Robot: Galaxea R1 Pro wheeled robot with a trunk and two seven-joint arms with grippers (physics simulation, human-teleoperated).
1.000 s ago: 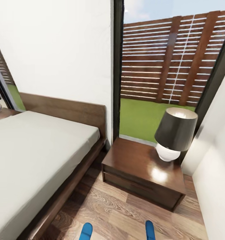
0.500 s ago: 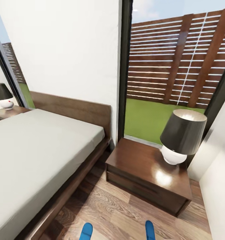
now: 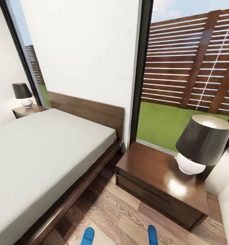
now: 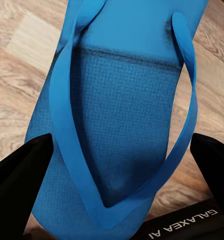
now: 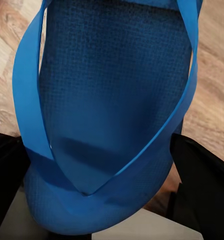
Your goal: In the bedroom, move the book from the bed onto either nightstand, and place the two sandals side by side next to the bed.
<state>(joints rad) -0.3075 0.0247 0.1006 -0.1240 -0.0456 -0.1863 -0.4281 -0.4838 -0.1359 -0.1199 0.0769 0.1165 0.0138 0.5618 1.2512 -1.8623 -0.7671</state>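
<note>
The head camera has swung round to the left since a moment ago: the far bedside table and its little lamp, earlier cut off at the frame edge, now sit fully in sight, and the near nightstand has slid rightward in the picture. The furniture itself has not shifted.

From the left, a far nightstand (image 3: 28, 110) stands in the corner against the white wall with a small dark-shaded lamp (image 3: 22, 94) on top. Next comes the bed (image 3: 43, 153), its pale grey mattress bare where it shows, with the dark wooden headboard (image 3: 89, 110) flat against the wall. I see no book on the visible part of the mattress. Just beside the bed's frame, on the wood-plank floor (image 3: 111, 214), sits the near nightstand (image 3: 158, 183), with a large lamp (image 3: 201, 143) on its right half. Behind it a tall window (image 3: 189, 68) looks onto a slatted fence and grass.

At the bottom edge of the head view two blue tips poke up, well apart: the left sandal (image 3: 88, 236) and the right sandal (image 3: 152, 234).

Up close, the left gripper (image 4: 112, 165) has its dark fingers (image 4: 22, 170) on either side of the left sandal (image 4: 121, 115), at its edges, apparently clamping it. The right gripper (image 5: 99, 165) likewise flanks the right sandal (image 5: 107, 100), fingers (image 5: 201, 180) against its sides above the floorboards.
</note>
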